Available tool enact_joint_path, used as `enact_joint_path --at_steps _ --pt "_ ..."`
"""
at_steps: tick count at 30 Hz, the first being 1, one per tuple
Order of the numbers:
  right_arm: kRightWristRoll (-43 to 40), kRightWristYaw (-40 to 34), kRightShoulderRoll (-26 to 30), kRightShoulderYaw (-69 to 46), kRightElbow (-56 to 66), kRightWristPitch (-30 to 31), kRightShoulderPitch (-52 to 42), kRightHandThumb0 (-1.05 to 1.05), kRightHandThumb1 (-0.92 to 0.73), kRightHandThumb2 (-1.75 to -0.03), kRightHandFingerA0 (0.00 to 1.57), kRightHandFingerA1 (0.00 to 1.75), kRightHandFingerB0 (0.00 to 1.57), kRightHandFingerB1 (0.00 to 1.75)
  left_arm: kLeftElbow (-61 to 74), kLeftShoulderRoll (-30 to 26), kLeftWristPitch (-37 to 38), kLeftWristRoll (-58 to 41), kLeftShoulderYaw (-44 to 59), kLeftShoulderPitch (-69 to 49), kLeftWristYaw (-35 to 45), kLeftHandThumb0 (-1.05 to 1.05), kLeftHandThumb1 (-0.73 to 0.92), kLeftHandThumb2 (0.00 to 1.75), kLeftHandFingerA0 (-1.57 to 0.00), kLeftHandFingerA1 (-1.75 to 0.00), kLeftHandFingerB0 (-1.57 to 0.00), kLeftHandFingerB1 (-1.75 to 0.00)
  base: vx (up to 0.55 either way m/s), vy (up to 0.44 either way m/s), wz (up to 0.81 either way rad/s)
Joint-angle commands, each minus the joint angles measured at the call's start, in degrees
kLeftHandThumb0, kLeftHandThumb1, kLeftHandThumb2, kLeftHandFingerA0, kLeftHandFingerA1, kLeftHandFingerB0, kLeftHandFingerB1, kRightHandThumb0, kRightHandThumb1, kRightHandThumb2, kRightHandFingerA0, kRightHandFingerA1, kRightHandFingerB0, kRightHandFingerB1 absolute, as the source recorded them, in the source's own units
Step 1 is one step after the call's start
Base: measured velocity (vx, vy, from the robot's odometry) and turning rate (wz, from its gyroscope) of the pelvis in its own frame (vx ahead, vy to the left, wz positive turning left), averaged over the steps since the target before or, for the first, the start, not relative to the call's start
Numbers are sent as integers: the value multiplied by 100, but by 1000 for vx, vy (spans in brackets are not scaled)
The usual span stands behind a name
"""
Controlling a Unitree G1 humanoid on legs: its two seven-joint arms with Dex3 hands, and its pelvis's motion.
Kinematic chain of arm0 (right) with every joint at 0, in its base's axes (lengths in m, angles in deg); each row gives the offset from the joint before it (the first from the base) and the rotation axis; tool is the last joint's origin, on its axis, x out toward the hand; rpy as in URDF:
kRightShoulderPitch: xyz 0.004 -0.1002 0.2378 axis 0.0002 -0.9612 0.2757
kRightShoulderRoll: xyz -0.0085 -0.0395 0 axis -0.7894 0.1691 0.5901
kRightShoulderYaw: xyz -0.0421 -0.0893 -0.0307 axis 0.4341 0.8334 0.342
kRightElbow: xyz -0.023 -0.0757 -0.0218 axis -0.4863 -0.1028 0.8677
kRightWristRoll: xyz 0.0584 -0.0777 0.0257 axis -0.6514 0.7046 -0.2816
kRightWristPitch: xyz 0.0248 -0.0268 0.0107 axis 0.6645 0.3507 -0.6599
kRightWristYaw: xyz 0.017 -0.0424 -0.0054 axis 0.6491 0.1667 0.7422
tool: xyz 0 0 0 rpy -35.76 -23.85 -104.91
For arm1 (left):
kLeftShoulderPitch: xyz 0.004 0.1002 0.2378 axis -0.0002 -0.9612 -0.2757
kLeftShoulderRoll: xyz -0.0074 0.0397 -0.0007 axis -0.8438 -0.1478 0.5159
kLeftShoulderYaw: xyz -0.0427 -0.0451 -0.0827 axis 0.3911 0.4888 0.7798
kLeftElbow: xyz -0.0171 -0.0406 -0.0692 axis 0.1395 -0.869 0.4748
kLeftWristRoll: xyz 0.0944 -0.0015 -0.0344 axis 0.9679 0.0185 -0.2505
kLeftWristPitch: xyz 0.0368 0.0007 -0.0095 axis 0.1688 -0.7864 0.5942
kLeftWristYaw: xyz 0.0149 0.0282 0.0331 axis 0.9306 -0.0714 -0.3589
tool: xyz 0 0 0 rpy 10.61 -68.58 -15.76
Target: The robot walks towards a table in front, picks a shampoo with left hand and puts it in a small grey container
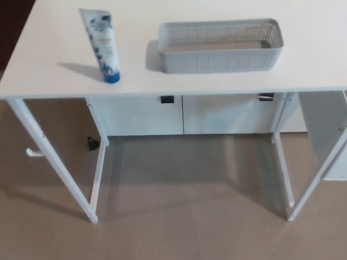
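Neither hand shows, so their state cannot be told. Shampoo tube (104, 46) stands cap-down near the white surface's (49, 65) front-left edge, apart from grey basket (220, 46); a clumsy reach likely topples it.

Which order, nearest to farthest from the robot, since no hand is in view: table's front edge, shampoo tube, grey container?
No hand shows, so these are ranked from the robot.
1. Table's front edge, closest, running across the picture.
2. Shampoo tube, on the left, standing just behind that edge.
3. Grey container, centre-right, slightly farther back.
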Motion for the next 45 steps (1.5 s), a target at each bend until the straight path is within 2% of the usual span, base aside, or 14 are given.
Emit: enact_joint_path --at_steps 1,8,9,10,11,12,18,19,20,21,28,29,30,45 --pt "80 34 27 44 3 45 66 -36 -67 -61 67 48 55 41 -33 -113 51 84 -27 62 33 -39 55 72 -51 -48 -39 -43 161 -52 -5" --pt "115 37 -5 87 -36 79 157 -32 -71 -61 63 45 50 38 -15 -137 89 72 -17 86 76 -31 63 58 -63 -41 -46 -35 139 45 -5" --pt "99 6 -20 66 -53 165 259 -32 -67 -59 68 45 52 38 11 -134 67 28 19 157 103 -39 54 74 -59 -51 -42 -45 210 160 9" --pt "96 -8 -26 56 -59 198 303 -32 -67 -59 68 45 52 38 21 -134 58 10 33 188 113 -39 54 74 -59 -51 -42 -45 179 212 -11" --pt "99 -13 -13 57 -58 215 289 -39 -58 -79 62 55 48 49 13 -148 96 82 -30 185 107 -41 55 75 -58 -52 -41 -45 151 192 0" --pt "106 8 -7 66 -57 217 294 -32 -67 -60 67 44 51 38 12 -155 103 115 -57 185 80 -41 54 75 -59 -52 -41 -45 142 184 4" --pt "293 22 49 295 -56 -34 136 -34 -67 -60 69 49 54 40 -2 -156 131 90 -101 102 191 -40 56 73 -54 -49 -41 -44 70 48 5" --pt "326 17 69 340 -33 -127 98 -34 -70 -61 68 49 54 41 2 -157 140 107 -119 97 175 -33 63 59 -58 -40 -45 -35 63 -93 8" --pt "364 14 97 397 -2 -252 43 -34 -70 -61 68 49 54 41 7 -159 149 136 -147 91 148 -33 63 59 -58 -40 -45 -35 61 -121 -1" --pt "349 32 102 396 19 -266 30 -35 -71 -61 65 49 53 41 9 -154 132 119 -136 95 156 -40 55 73 -56 -49 -42 -44 53 -162 4" --pt "401 49 72 461 -50 -223 160 -34 -68 -60 64 47 51 40 44 -182 104 92 -136 163 184 -40 55 73 -56 -50 -41 -44 74 -98 4" --pt "428 50 70 488 -45 -228 158 -35 -69 -60 65 46 52 39 59 -194 108 65 -115 142 219 -31 64 59 -62 -41 -45 -35 58 -118 2" --pt "419 59 57 484 -51 -200 169 -34 -67 -60 64 47 51 39 66 -206 107 65 -116 136 238 -40 56 73 -53 -49 -39 -43 103 -101 -1" --pt "416 117 54 481 -31 -201 148 -36 -68 -60 63 47 50 39 79 -248 127 76 -127 140 293 -40 56 75 -58 -51 -40 -44 158 77 -2"
